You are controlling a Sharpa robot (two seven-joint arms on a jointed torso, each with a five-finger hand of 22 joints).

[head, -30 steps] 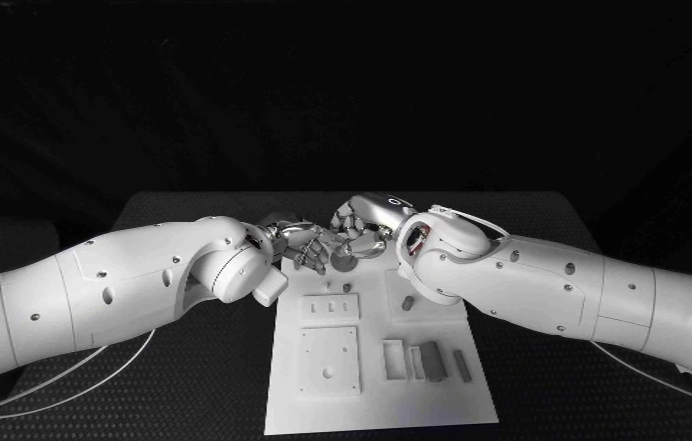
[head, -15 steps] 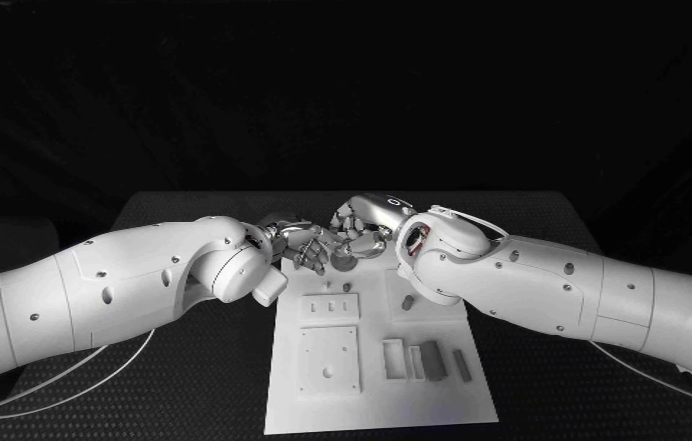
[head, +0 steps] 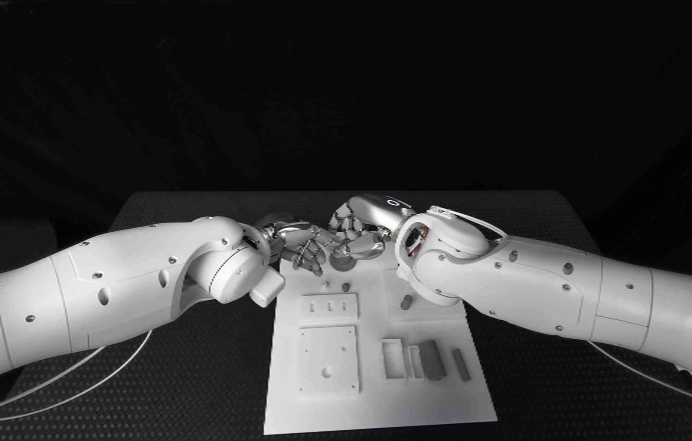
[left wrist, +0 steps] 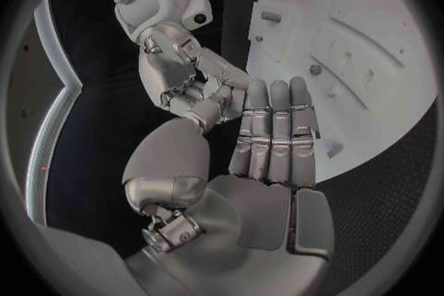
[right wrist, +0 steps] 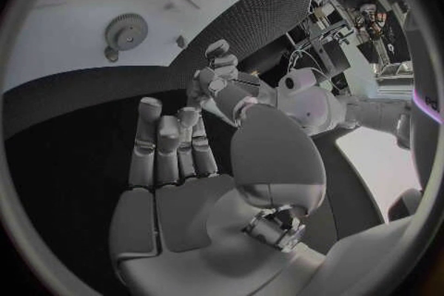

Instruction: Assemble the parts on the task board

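Black table (head: 188,361), white task board (head: 433,401) lying flat at its middle

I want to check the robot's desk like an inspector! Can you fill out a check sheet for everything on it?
Surface: black table, dark textured top.
Job's things: white task board in the middle; grey parts lie at its near right; a gear lies on it at the far end.
Clutter: nothing seen.
Hands: left hand and right hand meet over the board's far end, fingertips close together; in the wrist views both palms look empty, with the fingers partly curled and side by side.
Cables: pale cables loop beside each arm.
Surroundings: dark behind the table.
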